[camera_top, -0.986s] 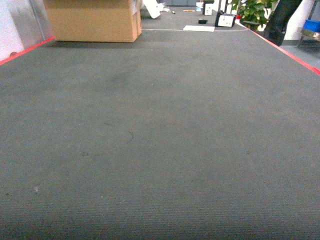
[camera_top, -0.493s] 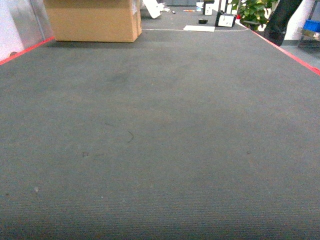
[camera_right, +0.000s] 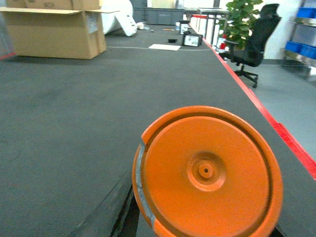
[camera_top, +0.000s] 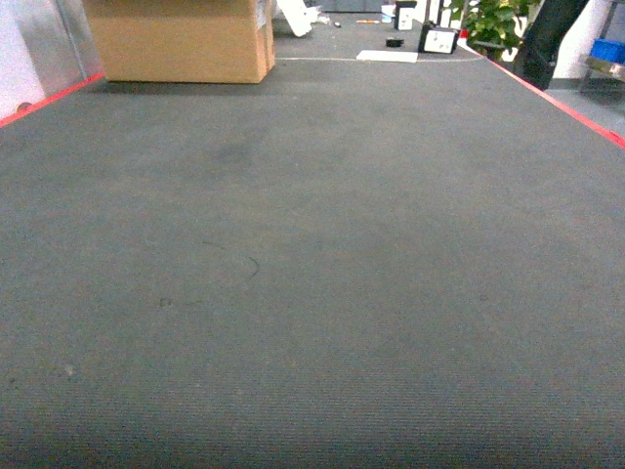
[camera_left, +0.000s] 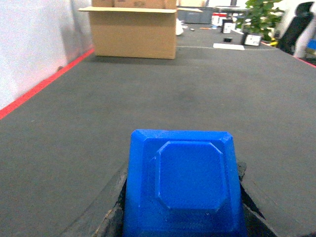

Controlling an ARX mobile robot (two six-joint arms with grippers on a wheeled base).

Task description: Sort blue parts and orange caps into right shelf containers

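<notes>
A wide stretch of dark grey ribbed carpet floor fills the head view, edged by red lines along its left and right sides. No arm or claw appears in this view. At the far left corner of the carpet sits a large brown cardboard box. Near the far right corner are a white sheet, a small black-and-white framed object and a green leafy plant.

In the left wrist view, a bright blue part fills the lower middle of the frame, close to the camera. It is a blocky plastic piece with bevelled corners and a raised eight-sided panel on its face. Dark edges of the left claw show at both sides of the part, touching it, so the left claw is pinching the blue part above the carpet.

In the right wrist view, a round orange cap fills the lower right of the frame. It has a raised rim, a grooved ring and a small central hub with a hole. A dark piece of the right claw shows at the cap's lower left edge, and the cap appears gripped there. A black office chair stands beyond the right red line, and blue crates sit on a shelf at the far right edge.
</notes>
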